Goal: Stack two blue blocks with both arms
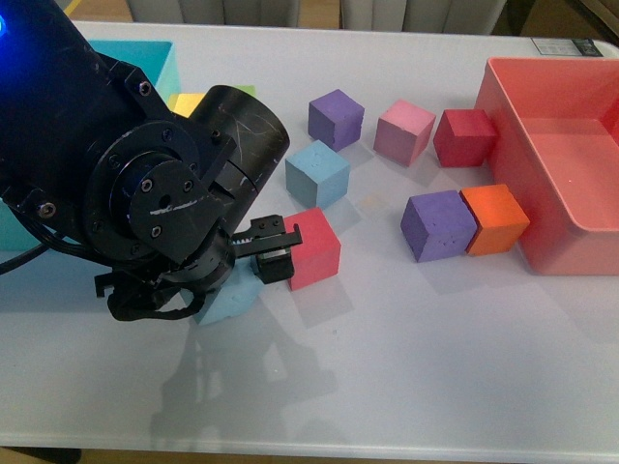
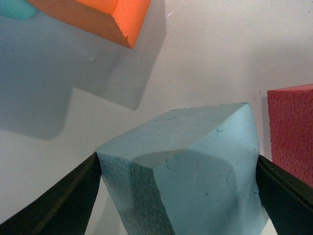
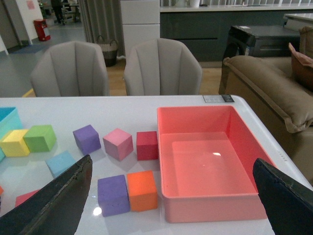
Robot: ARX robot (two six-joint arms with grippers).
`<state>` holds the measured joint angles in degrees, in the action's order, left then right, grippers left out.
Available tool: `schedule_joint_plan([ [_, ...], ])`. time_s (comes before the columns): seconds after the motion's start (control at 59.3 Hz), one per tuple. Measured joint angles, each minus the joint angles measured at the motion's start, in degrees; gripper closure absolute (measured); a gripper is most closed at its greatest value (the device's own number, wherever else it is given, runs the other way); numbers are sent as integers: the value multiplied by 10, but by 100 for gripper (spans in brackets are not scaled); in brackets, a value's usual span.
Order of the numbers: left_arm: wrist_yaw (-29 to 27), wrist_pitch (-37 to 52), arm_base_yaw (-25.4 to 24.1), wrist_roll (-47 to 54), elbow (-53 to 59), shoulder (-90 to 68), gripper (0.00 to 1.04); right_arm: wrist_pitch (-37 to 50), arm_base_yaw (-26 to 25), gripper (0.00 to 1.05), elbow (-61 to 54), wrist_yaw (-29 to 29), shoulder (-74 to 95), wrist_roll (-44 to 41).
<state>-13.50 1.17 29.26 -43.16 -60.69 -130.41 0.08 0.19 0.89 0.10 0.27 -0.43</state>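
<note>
Left wrist view: your left pincer (image 2: 177, 164) is closing on the tilted sky-blue foam cube (image 2: 195, 147). Lift straight, clear of the red foam cube (image 2: 293, 132); right pincer (image 3: 172, 161) gapes wide, empty.

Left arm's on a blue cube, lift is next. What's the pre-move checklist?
1. Grip: left pincer is still closing around the blue block. Not ok.
2. Squareness: the blue block sits tilted between the fingers. Not ok.
3. Clearance: the red block is right beside the left pincer; whether they touch, cannot tell.
4. Target: the second blue block has nothing on top. Ok.
5. Other arm: the right pincer is open and empty. Ok.
</note>
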Motion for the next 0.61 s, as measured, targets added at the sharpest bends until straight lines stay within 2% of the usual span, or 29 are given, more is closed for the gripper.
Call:
schedule_joint_plan([
  [0.084, 2, 0, 0, -6, 0, 0, 31, 0, 0, 9, 0, 0, 0, 0],
  [0.202, 6, -1, 0, -13, 0, -1, 39, 0, 0, 9, 0, 0, 0, 0],
  [0.371, 15, -1, -1, -22, 3, 3, 45, 0, 0, 9, 0, 0, 0, 0],
  [0.607, 33, -10, -5, -26, 31, 34, 48, 0, 0, 9, 0, 0, 0, 0],
])
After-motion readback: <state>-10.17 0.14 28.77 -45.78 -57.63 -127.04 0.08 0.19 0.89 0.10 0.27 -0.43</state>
